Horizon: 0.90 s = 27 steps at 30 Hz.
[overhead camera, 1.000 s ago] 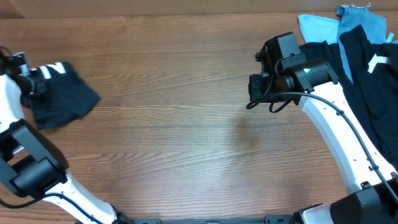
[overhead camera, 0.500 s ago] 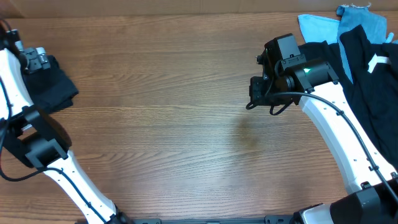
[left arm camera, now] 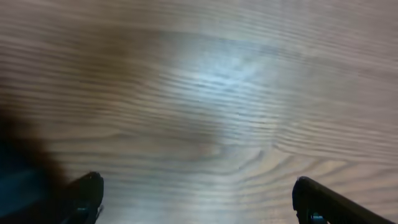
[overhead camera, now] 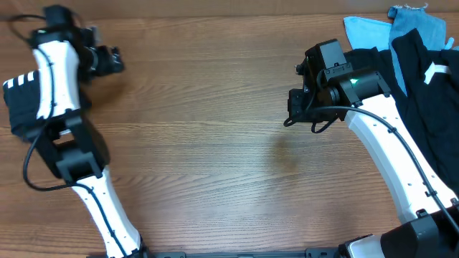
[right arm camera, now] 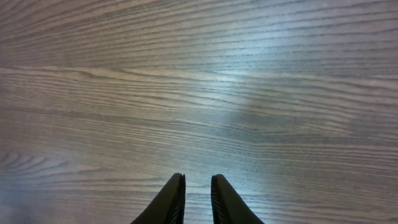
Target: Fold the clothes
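The folded black T-shirt (overhead camera: 20, 107) with white lettering lies at the table's left edge, partly under my left arm. My left gripper (overhead camera: 115, 61) hovers beyond it to the upper right, open wide. In the left wrist view the gripper (left arm camera: 202, 199) has only bare wood between its fingers (left arm camera: 87, 196), and a dark blur fills the lower left. At the far right lies a heap of clothes: black garments (overhead camera: 423, 86) and light blue pieces (overhead camera: 369, 32). My right gripper (overhead camera: 290, 107) hangs left of the heap; in its wrist view the gripper (right arm camera: 198, 186) is shut to a thin slit and empty.
The wooden table (overhead camera: 208, 143) is bare wood between the two arms. The right arm's white link (overhead camera: 391, 158) runs along the left side of the heap, with a black cable on it. The table's far edge runs along the top of the overhead view.
My left gripper has opened and let go of the folded black T-shirt, now at the left edge. The left arm swung back and right. The right arm has not moved.
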Each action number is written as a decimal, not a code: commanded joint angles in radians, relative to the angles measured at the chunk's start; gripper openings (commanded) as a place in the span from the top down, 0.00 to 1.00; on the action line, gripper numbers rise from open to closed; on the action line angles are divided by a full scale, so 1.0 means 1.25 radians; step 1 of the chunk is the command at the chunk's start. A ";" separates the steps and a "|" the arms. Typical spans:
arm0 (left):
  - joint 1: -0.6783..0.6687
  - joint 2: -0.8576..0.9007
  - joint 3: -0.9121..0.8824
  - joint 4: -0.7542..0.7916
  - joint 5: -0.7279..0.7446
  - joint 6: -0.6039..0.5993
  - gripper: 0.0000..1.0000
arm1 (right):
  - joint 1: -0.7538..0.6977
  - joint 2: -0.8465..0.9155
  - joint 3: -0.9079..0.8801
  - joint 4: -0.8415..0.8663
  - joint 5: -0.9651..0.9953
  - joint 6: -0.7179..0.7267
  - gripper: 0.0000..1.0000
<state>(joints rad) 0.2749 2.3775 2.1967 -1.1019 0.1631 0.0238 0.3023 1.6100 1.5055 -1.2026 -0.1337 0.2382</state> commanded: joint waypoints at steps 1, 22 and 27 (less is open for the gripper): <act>-0.015 -0.021 -0.128 0.080 -0.125 -0.013 0.00 | -0.002 -0.012 0.009 -0.017 -0.007 -0.002 0.81; 0.095 -0.025 -0.211 0.043 -0.055 -0.001 0.00 | -0.004 -0.012 0.009 0.024 0.004 0.003 0.75; -0.033 -0.052 -0.210 0.054 -0.031 0.031 0.00 | -0.063 -0.012 0.009 0.177 -0.001 0.016 0.19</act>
<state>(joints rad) 0.3088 2.3653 1.9377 -1.0447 0.0734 0.0074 0.2661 1.6100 1.5051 -1.0313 -0.1341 0.2523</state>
